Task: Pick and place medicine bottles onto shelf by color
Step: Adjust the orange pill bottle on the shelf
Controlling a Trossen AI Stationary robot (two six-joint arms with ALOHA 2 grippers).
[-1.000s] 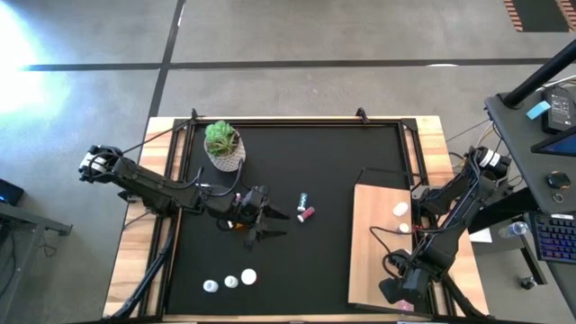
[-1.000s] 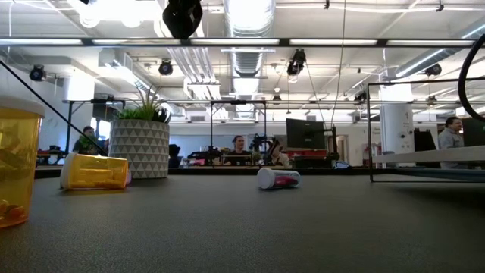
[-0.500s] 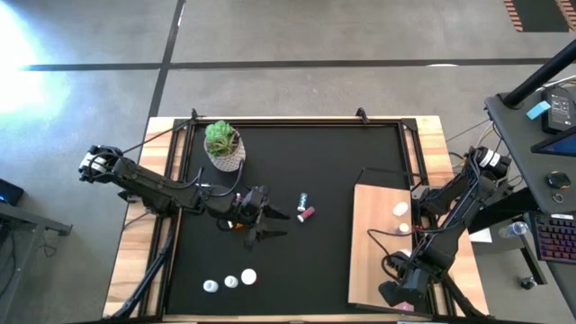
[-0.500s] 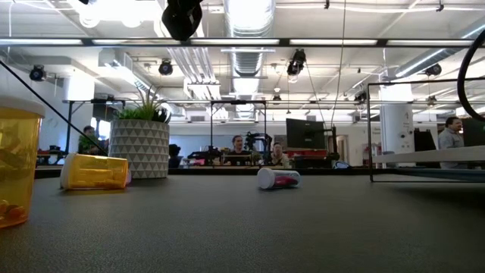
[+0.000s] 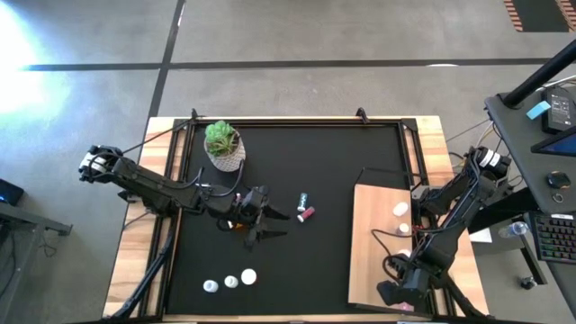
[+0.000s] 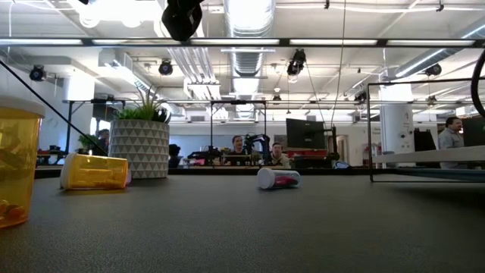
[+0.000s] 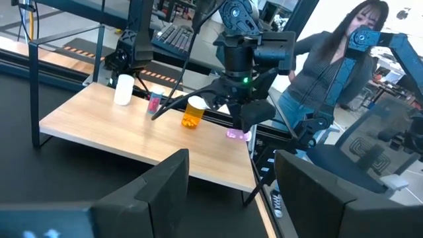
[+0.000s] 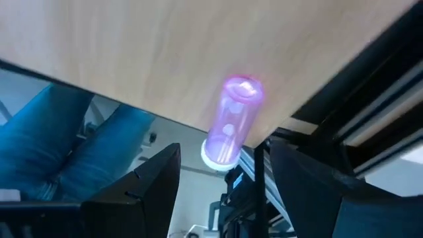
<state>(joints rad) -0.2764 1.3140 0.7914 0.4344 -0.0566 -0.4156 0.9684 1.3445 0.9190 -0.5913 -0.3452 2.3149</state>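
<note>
Floor (image 5: 342, 36): grey concrete, dark seam lines, bright glare at far left. Ceiling (image 6: 250, 23): open, with ducts, pipes and hanging spotlights. Desk (image 5: 544, 180) at right carries a keyboard (image 5: 551, 241). Far room: monitor (image 6: 301, 133), white column (image 6: 394, 125), several seated people (image 6: 239, 148).

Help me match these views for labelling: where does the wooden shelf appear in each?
High: shelf, right side.
Low: edge-on pale board, far right.
Left wrist: centre, ahead.
Right wrist: fills the upper part.
Shared landmark: pink bottle at its corner, in both wrist views.
</note>
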